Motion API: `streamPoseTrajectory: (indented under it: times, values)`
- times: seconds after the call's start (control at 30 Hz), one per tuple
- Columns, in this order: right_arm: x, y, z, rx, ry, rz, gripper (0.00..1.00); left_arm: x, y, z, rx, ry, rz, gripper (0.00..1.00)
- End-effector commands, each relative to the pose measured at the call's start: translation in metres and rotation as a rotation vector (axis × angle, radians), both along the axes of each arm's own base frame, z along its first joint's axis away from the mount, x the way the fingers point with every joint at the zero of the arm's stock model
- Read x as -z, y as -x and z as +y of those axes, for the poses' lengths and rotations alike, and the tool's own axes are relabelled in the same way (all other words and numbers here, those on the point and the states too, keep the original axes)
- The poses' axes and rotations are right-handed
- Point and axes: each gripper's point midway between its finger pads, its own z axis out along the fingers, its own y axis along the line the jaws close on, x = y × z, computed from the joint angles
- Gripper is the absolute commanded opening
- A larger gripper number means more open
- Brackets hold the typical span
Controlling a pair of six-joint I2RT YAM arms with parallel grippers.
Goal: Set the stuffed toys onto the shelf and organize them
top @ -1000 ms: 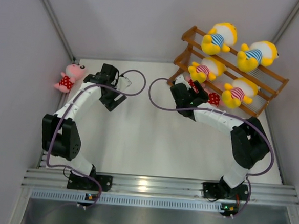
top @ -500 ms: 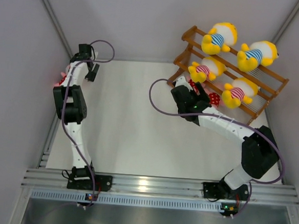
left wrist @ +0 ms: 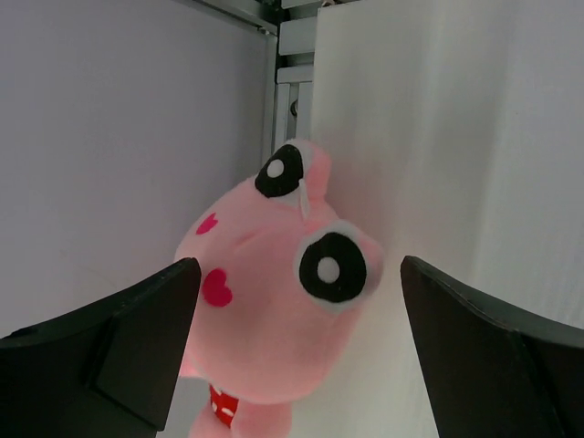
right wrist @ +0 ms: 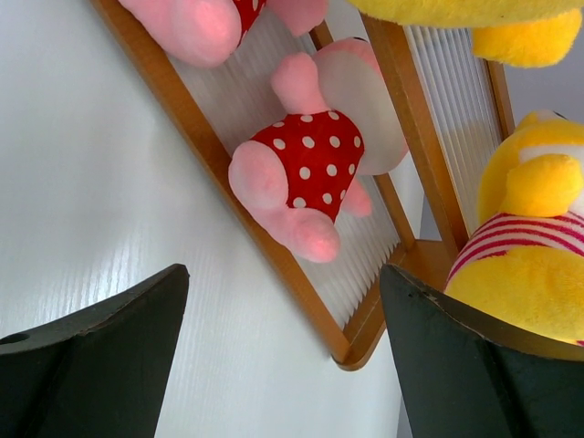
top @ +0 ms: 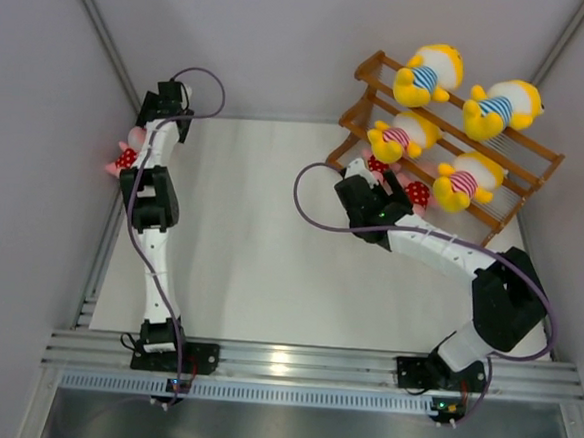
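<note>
A: What of the left gripper [left wrist: 297,301]?
B: Spread wide, gripping nothing. A pink plush doll [left wrist: 260,274] sits straight ahead, its head between the fingers.
A: And the right gripper [right wrist: 283,274]?
B: Wide too, and empty. Ahead, a pink doll in red dotted outfit [right wrist: 306,169] lies on the shelf [right wrist: 412,128], lowest tier.

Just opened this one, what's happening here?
Stuffed toys are being put on a wooden shelf. Four yellow toys sit on its upper tiers and pink ones lie on the bottom tier, where the right gripper hovers open. The last pink toy lies by the left wall; the left gripper is open, one finger either side of its head, not yet gripping.
</note>
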Motion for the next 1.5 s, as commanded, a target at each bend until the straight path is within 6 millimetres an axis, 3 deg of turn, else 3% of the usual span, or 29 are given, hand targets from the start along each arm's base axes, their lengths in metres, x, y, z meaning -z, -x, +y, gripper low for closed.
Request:
streamPoseTrajectory:
  times: [0.0, 0.03, 0.07, 0.17, 0.2, 0.27, 0.33, 0.37, 0.4, 0.43, 0.47, 0.5, 0.53, 0.57, 0.6, 0.63, 0.67, 0.7, 0.73, 0.8, 0.83, 0.87, 1.03, 1.07, 1.1, 1.17, 1.23, 1.33, 1.47]
  values:
    - [-0.017, 0.003, 0.004, 0.002, -0.049, -0.053, 0.85, 0.007, -0.005, 0.026, -0.065, -0.073, -0.019, 0.93]
    - [-0.018, 0.003, 0.003, 0.003, -0.049, -0.054, 0.85, 0.009, -0.004, 0.028, -0.069, -0.074, -0.019, 0.84]
    - [-0.02, 0.003, 0.003, 0.004, -0.051, -0.058, 0.85, 0.01, -0.003, 0.033, -0.082, -0.071, -0.022, 0.64]
    - [-0.025, 0.003, 0.004, 0.0, -0.067, -0.068, 0.85, 0.011, 0.0, 0.037, -0.084, -0.074, -0.011, 0.31]
    - [-0.029, 0.003, 0.004, -0.001, -0.076, -0.077, 0.85, 0.006, 0.001, 0.037, -0.079, -0.078, -0.013, 0.0]
    - [-0.036, 0.005, 0.005, -0.006, -0.093, -0.092, 0.85, 0.006, 0.006, 0.038, -0.078, -0.076, 0.0, 0.0]
    - [-0.039, 0.007, 0.006, -0.017, -0.096, -0.097, 0.85, -0.012, 0.008, 0.031, -0.071, -0.04, -0.04, 0.0]
    - [-0.044, 0.008, 0.006, -0.022, -0.108, -0.11, 0.85, -0.004, 0.015, 0.024, -0.058, -0.009, -0.02, 0.0]
    - [-0.045, 0.009, 0.008, -0.037, -0.101, -0.109, 0.85, -0.031, 0.02, 0.019, -0.048, 0.016, -0.064, 0.0]
    - [-0.047, 0.011, 0.011, -0.052, -0.1, -0.111, 0.85, -0.038, 0.025, 0.011, -0.049, 0.063, -0.092, 0.0]
    - [-0.053, 0.012, 0.015, -0.076, -0.12, -0.128, 0.84, -0.02, 0.036, -0.004, -0.006, 0.13, -0.052, 0.0]
    - [-0.051, 0.014, 0.018, -0.115, -0.093, -0.119, 0.84, -0.055, 0.044, -0.014, 0.015, 0.156, -0.108, 0.0]
    - [-0.053, 0.017, 0.028, -0.166, -0.098, -0.123, 0.83, -0.061, 0.05, -0.025, 0.034, 0.204, -0.125, 0.0]
    - [-0.059, 0.019, 0.034, -0.2, -0.106, -0.145, 0.83, -0.044, 0.064, -0.045, 0.075, 0.262, -0.081, 0.0]
    - [-0.06, 0.02, 0.042, -0.254, -0.091, -0.159, 0.83, -0.074, 0.074, -0.056, 0.105, 0.281, -0.13, 0.0]
    - [-0.061, 0.026, 0.062, -0.338, -0.105, -0.16, 0.83, -0.076, 0.082, -0.068, 0.118, 0.315, -0.131, 0.0]
    - [-0.065, 0.03, 0.07, -0.383, -0.11, -0.172, 0.83, -0.099, 0.092, -0.088, 0.171, 0.35, -0.165, 0.0]
    - [-0.068, 0.031, 0.081, -0.445, -0.096, -0.19, 0.83, -0.087, 0.107, -0.1, 0.183, 0.391, -0.121, 0.0]
    - [-0.067, 0.041, 0.104, -0.544, -0.106, -0.186, 0.83, -0.09, 0.116, -0.112, 0.187, 0.439, -0.121, 0.0]
    - [-0.068, 0.049, 0.128, -0.664, -0.075, -0.205, 0.83, -0.101, 0.137, -0.147, 0.266, 0.556, -0.114, 0.0]
    - [-0.073, 0.061, 0.157, -0.786, -0.108, -0.229, 0.83, -0.101, 0.149, -0.159, 0.272, 0.609, -0.095, 0.0]
    - [-0.072, 0.066, 0.172, -0.866, -0.062, -0.239, 0.83, -0.112, 0.16, -0.175, 0.307, 0.638, -0.1, 0.0]
    - [-0.077, 0.107, 0.256, -1.231, 0.026, -0.323, 0.83, -0.116, 0.21, -0.245, 0.45, 0.723, 0.011, 0.0]
    - [-0.066, 0.107, 0.268, -1.273, 0.093, -0.313, 0.83, -0.122, 0.218, -0.253, 0.471, 0.732, 0.011, 0.0]
    - [-0.077, 0.109, 0.282, -1.3, 0.104, -0.341, 0.83, -0.122, 0.224, -0.26, 0.491, 0.735, 0.025, 0.0]
    - [-0.064, 0.11, 0.303, -1.356, 0.172, -0.331, 0.83, -0.122, 0.242, -0.283, 0.537, 0.739, 0.069, 0.0]
    - [-0.072, 0.116, 0.323, -1.424, 0.244, -0.37, 0.84, -0.121, 0.253, -0.301, 0.572, 0.762, 0.102, 0.0]
    - [-0.062, 0.124, 0.35, -1.498, 0.32, -0.379, 0.84, -0.118, 0.263, -0.313, 0.586, 0.781, 0.132, 0.0]
    - [-0.076, 0.131, 0.376, -1.555, 0.295, -0.396, 0.85, -0.113, 0.269, -0.323, 0.594, 0.802, 0.157, 0.0]
